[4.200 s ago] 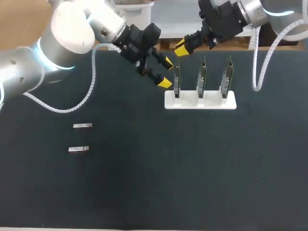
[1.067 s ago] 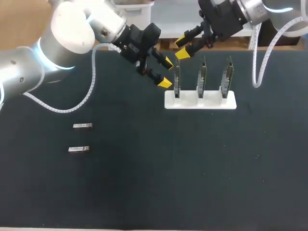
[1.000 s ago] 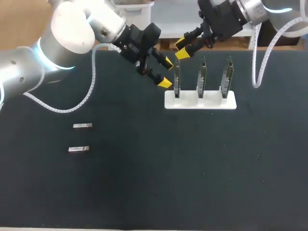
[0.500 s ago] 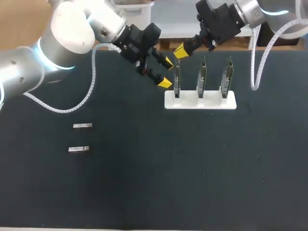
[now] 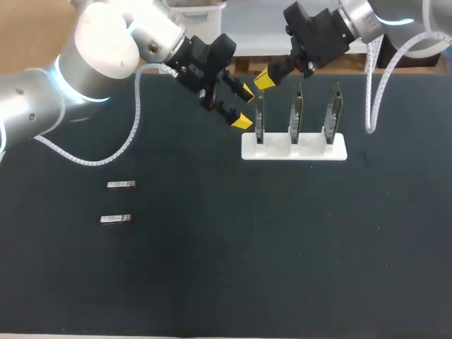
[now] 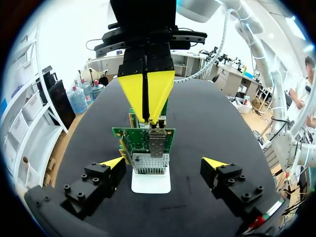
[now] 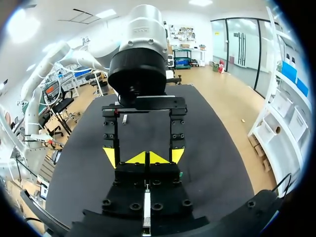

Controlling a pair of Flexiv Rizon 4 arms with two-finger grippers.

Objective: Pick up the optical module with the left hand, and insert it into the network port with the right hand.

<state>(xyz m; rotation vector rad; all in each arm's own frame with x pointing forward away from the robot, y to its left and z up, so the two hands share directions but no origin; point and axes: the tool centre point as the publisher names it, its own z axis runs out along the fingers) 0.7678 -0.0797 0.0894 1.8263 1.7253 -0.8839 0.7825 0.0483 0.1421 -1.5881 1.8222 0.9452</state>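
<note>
Two small silver optical modules lie flat on the dark table at the left, far from both grippers. A white rack holds three upright green network cards; the leftmost card carries a metal port cage. My left gripper stands open just left of that card, with nothing between its fingers. My right gripper is shut and holds nothing, its tips hovering just above the card's top edge, facing the left gripper.
The table's back edge runs just behind the rack. The other two cards stand to the right of the first. A white cable from my left arm drapes over the table's left part.
My right gripper's fingers have closed from open to shut, and its arm has shifted slightly left. The left arm, the modules and the rack have not moved.
</note>
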